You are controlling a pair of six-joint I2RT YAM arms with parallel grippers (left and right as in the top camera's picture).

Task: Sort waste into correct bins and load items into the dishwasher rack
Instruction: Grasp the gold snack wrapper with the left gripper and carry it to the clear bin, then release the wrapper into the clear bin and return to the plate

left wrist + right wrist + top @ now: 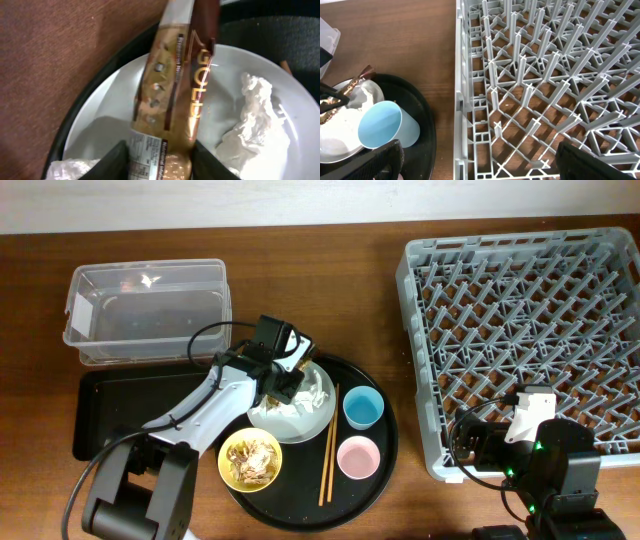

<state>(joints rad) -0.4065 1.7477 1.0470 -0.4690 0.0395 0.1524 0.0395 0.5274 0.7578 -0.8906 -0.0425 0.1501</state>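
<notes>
Seemingly gripped: wrapper (170, 90) inside left claw (162, 162), above plate (225, 75).

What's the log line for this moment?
left gripper: shut on gold wrapper over plate | right gripper: open, at dishwasher rack edge | tissues: on plate | rack: nothing loaded

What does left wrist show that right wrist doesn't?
Left wrist only: readable print on the wrapper, gripped in the left gripper, and a distinct crumpled tissue on the plate. Right wrist only: the dishwasher rack, the light-blue cup, the open right gripper. Both: the plate, the round black tray, part of the wrapper.
</notes>
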